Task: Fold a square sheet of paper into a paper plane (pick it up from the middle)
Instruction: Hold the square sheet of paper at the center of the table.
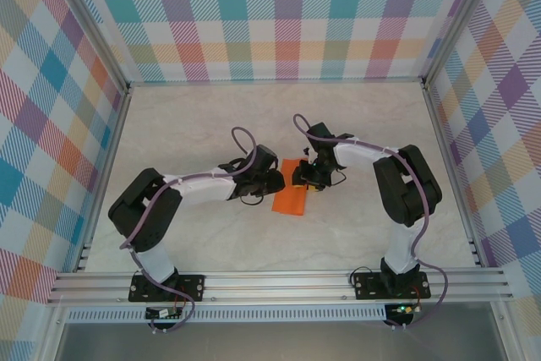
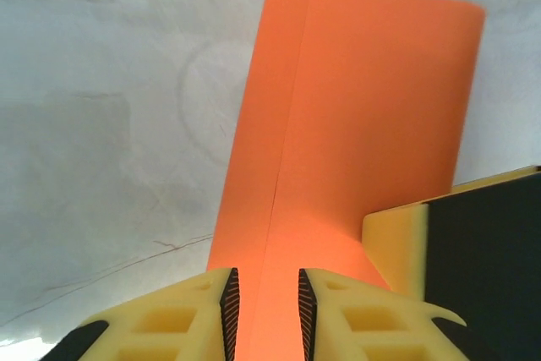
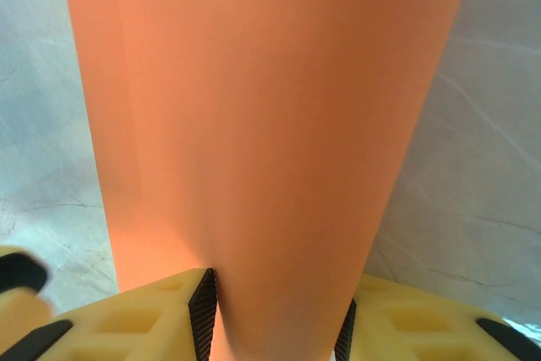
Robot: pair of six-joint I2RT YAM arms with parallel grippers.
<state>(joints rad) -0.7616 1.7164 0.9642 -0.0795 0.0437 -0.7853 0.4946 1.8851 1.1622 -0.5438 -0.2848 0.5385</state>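
Note:
The square sheet of paper (image 1: 289, 199) is bright orange and lies folded over on the table between my two grippers. In the left wrist view the sheet (image 2: 363, 124) shows a straight crease, and its far right part curls upward. My left gripper (image 2: 265, 281) stands open over the near end, the crease running through the gap between its pads. From the top, the left gripper (image 1: 275, 182) is at the sheet's left edge. My right gripper (image 1: 307, 177) is part open at the sheet (image 3: 254, 124), which bows up between its pads (image 3: 203, 310). One right finger (image 2: 406, 243) rests on the paper.
The tabletop (image 1: 203, 124) is pale marble-look. Plaid walls (image 1: 287, 14) close the back and both sides. An aluminium rail (image 1: 279, 281) runs along the near edge by the arm bases. Both arms reach inward toward the middle.

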